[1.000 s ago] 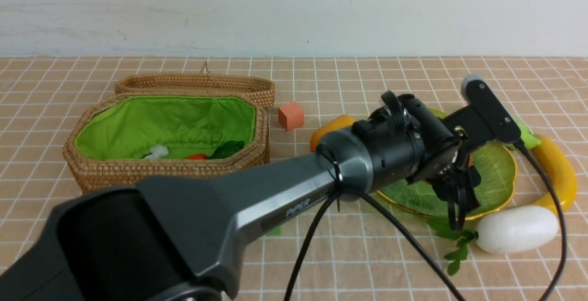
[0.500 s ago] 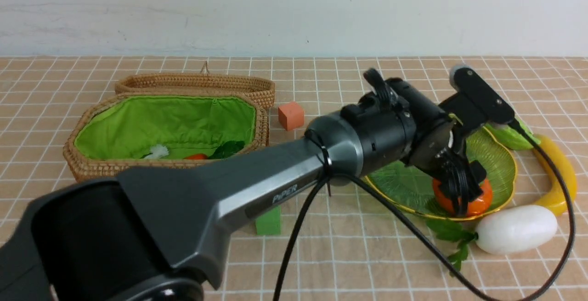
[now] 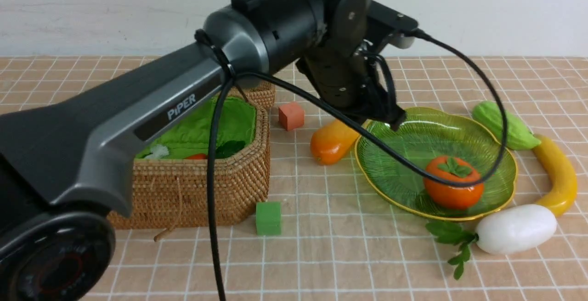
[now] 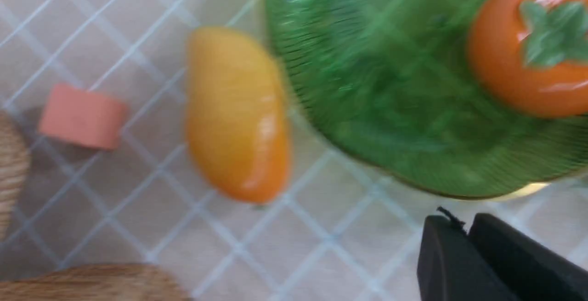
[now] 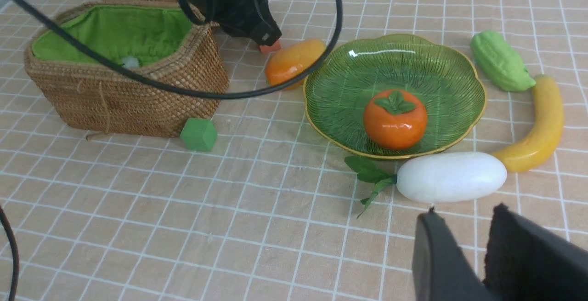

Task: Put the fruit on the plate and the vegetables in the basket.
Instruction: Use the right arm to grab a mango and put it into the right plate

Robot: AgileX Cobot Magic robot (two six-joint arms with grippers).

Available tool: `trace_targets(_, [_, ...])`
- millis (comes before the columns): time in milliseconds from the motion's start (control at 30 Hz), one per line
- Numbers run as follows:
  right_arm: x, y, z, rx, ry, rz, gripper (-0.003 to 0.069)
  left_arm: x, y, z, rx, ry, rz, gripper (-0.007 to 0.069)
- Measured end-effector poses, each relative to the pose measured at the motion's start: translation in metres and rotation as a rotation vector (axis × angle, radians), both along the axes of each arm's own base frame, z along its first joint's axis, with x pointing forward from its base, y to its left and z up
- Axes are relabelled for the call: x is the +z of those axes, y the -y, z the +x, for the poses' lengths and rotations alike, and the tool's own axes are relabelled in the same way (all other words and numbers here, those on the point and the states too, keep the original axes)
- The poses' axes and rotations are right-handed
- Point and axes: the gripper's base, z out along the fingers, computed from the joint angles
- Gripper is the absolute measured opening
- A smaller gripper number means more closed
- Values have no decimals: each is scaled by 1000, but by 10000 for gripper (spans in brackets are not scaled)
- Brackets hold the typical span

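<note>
Left end effector [image 3: 395,121] near mango [image 3: 331,142], cube [image 3: 291,115].

Checkered counter [image 3: 349,255] has a wicker basket [image 3: 197,186], green plate [image 3: 413,135], mango [image 3: 330,142], gourd [image 3: 503,124], banana [image 3: 558,172], and radish [image 3: 517,229] on it, plus an orange cube [image 3: 291,115] and a green cube [image 3: 268,218].

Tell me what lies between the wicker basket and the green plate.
The mango lies there, close to the plate's rim, with bare tablecloth toward the basket; the orange cube sits farther back. The front view shows it.
</note>
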Motion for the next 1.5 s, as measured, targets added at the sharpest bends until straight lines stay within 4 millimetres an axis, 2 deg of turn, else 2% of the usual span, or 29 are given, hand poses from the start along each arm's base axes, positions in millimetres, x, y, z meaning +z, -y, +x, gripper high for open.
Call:
trace_targets(33, [1,0,0,-1,9,3,181,-13,-12,20,18,9,10,187])
trace_targets(67, [1,0,0,0,10,4,181,-20,-18,29,31,12,8,240])
trace_targets(100, [1,0,0,1,10,5,181,-21,-19,31,34,13,8,251])
trace_targets(133, [1,-1,0,4,9,8,181,-27,-22,37,42,11,4,297])
trace_targets(167, [1,-1,0,11,8,14,181,-37,-27,46,56,8,-2,377])
trace_targets(267, [1,-2,0,19,6,22,181,-49,-32,57,42,17,-6,521])
trace_targets(400, [1,-3,-1,24,6,26,181,-57,-27,61,-45,56,2,596])
trace_targets(500, [1,-3,-1,29,5,32,181,-60,-23,63,-81,73,-16,591])
trace_targets(800, [0,-6,-3,55,-25,53,181,-85,-20,70,-116,88,30,514])
trace_targets(1000, [-1,-6,-3,54,-44,60,181,-85,-20,71,-122,98,45,497])
trace_targets(1233, [-2,-6,-4,53,-50,65,182,-100,-19,73,-146,79,74,490])
trace_targets(1500, [-2,-8,-4,66,-53,76,182,-104,-19,74,-166,83,87,464])
